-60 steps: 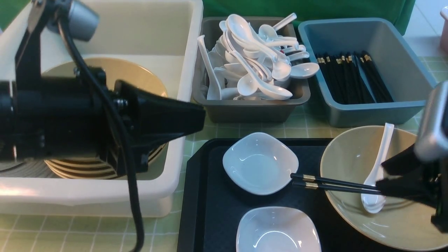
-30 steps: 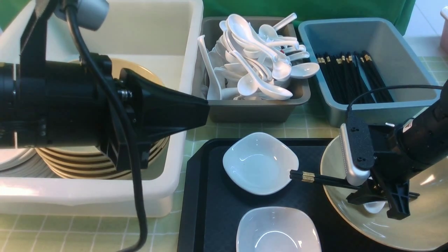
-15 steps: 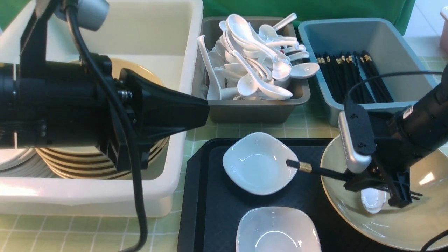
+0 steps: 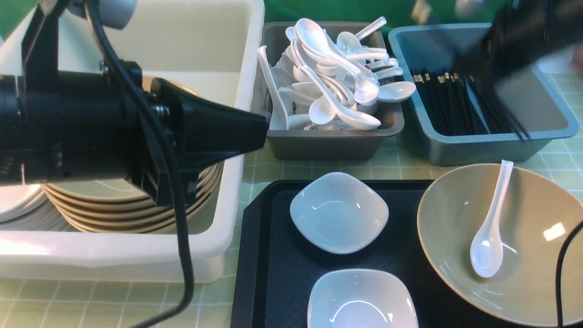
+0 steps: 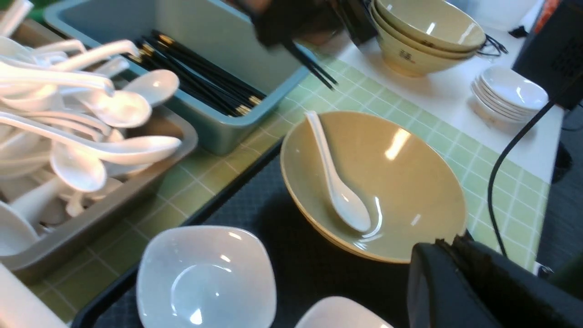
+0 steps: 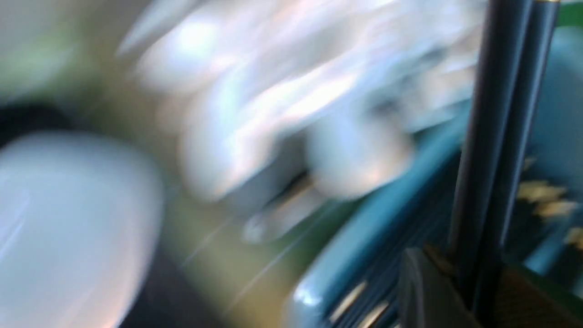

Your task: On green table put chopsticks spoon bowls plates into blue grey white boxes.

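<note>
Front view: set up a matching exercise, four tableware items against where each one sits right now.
Things:
1. single white spoon
2. stack of tan plates
3. black chopsticks lying flat
4. far square white dish

Places:
A. blue box
B. black tray
C. tan bowl
D. white box

Pairs: 1-C, 2-D, 3-A, 4-B.

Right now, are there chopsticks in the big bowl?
No, only a white spoon lies in the bowl.
</note>
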`<state>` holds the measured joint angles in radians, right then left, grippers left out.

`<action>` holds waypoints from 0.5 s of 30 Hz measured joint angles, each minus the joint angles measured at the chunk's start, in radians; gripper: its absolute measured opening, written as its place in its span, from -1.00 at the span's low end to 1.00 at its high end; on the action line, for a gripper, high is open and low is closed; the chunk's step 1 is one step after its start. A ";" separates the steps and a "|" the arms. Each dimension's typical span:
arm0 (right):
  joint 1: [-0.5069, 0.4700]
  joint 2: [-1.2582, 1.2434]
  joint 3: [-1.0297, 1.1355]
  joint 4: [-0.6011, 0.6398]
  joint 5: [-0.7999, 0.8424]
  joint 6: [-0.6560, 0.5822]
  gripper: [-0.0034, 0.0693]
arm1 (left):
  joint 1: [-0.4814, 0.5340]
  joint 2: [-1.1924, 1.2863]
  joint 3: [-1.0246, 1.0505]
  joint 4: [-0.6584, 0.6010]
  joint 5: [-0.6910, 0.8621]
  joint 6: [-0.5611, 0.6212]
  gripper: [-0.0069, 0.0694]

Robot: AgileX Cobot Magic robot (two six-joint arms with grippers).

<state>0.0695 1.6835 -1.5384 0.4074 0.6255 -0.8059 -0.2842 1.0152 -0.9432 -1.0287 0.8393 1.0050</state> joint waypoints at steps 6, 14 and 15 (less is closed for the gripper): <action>-0.045 0.176 -0.101 0.016 -0.227 0.179 -0.55 | 0.000 0.000 0.000 0.000 -0.016 0.000 -0.82; -0.051 0.412 -0.170 0.030 -0.336 0.236 -0.55 | 0.000 0.000 0.000 0.000 -0.017 -0.002 -0.82; -0.051 0.427 -0.170 0.030 -0.340 0.236 -0.55 | 0.000 0.000 0.000 0.000 -0.016 -0.005 -0.82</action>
<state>0.0189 2.1103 -1.7079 0.4373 0.2859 -0.5704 -0.2842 1.0152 -0.9432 -1.0287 0.8230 1.0004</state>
